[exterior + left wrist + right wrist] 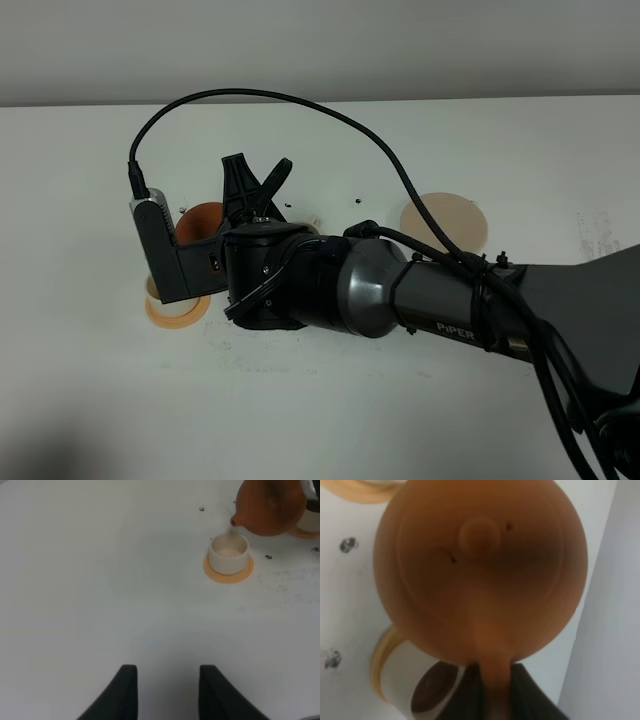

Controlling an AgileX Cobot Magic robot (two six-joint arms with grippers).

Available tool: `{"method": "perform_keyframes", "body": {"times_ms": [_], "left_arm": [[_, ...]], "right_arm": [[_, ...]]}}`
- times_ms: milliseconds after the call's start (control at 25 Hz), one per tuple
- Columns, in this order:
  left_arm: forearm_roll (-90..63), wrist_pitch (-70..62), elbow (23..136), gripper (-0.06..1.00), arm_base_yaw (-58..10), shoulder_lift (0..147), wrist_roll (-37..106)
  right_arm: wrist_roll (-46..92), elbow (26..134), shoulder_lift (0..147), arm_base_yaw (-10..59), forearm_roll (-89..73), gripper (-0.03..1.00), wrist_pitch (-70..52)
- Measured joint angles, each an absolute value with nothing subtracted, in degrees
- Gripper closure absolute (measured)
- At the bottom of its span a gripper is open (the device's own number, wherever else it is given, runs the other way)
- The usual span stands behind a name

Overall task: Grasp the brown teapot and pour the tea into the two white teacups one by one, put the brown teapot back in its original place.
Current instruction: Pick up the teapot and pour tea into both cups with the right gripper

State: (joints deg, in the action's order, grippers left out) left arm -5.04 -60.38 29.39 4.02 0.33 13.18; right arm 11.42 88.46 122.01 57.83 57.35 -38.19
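The brown teapot (480,565) fills the right wrist view from above, knobbed lid up, and my right gripper (492,692) is shut on its loop handle. In the left wrist view the teapot (270,505) hangs tilted, spout just above a white teacup (228,552) on an orange saucer (229,574); that cup looks pale inside. Below the pot a second teacup (402,680) holds dark tea (432,692). The beige coaster (445,222) lies bare at the right. My left gripper (167,690) hovers low over bare table, fingers apart, nothing between them.
The right arm (440,300) stretches across the table to the left and hides most of the cups from above; one orange saucer (175,310) peeks out under its wrist camera. A black cable (300,100) arcs over the arm. Small dark specks (201,508) mark the white tabletop.
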Motion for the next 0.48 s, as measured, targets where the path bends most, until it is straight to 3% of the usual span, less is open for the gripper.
{"method": "perform_keyframes", "body": {"times_ms": [480], "left_arm": [[-5.04, -60.38, 29.39, 0.64, 4.02, 0.33, 13.24]], "right_arm": [[12.68, 88.46, 122.01, 57.83, 59.73, 0.88, -38.34]]}}
